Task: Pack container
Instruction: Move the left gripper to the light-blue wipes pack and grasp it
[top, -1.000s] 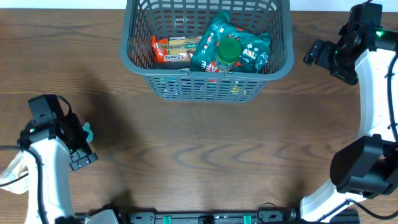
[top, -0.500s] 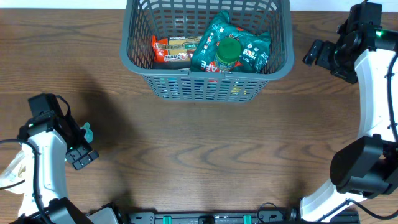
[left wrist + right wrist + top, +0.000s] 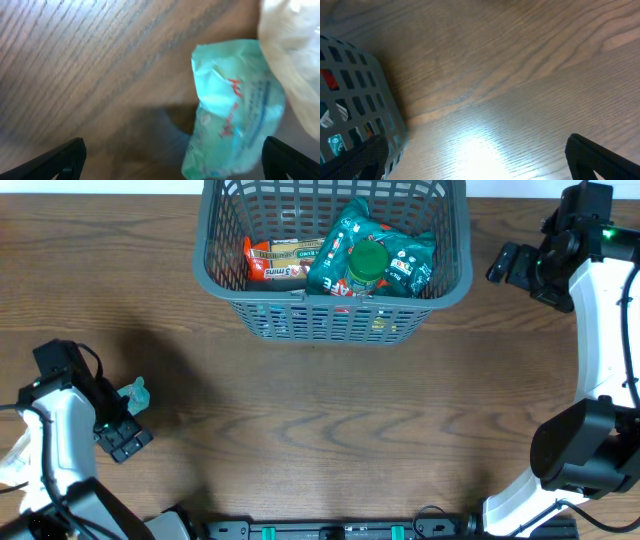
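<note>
The dark grey basket (image 3: 335,315) stands at the table's far middle. It holds an orange-and-cream packet (image 3: 285,262), teal packets (image 3: 405,260) and a green-lidded item (image 3: 368,265). A small teal packet (image 3: 133,393) lies on the table at the front left. In the left wrist view the teal packet (image 3: 232,115) is blurred and lies between my spread fingers, nearer the right one. My left gripper (image 3: 118,425) (image 3: 172,160) is open beside it. My right gripper (image 3: 510,265) (image 3: 475,160) is open and empty, just right of the basket wall (image 3: 355,105).
A cream plastic bag (image 3: 15,460) lies at the table's left front edge. It also shows in the left wrist view (image 3: 295,60), touching the teal packet. The wooden table (image 3: 340,420) lies between the basket and the front edge.
My left arm has drawn back a little toward the front, so more of the small teal packet shows. The right arm and the basket have not moved.
</note>
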Action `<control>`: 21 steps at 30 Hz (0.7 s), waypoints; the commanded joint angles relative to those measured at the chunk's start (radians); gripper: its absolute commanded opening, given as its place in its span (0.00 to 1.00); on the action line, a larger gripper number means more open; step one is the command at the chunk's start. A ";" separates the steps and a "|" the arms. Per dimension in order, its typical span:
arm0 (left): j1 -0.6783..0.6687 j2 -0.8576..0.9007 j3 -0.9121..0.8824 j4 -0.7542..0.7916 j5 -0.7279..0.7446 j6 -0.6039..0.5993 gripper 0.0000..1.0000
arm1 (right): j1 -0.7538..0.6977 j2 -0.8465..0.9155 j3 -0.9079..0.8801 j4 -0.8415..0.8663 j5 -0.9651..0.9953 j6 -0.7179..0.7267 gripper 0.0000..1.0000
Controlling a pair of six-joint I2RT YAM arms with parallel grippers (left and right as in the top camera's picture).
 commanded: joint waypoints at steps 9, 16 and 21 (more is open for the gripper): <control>0.009 0.082 0.002 0.138 -0.022 0.159 0.97 | 0.034 -0.008 0.008 -0.011 0.001 -0.013 0.99; 0.009 0.089 0.005 0.168 -0.101 0.224 0.97 | 0.048 -0.008 0.008 -0.002 0.001 -0.013 0.99; 0.009 0.119 0.005 0.215 -0.105 0.239 0.97 | 0.048 -0.008 0.008 0.000 0.001 -0.013 0.99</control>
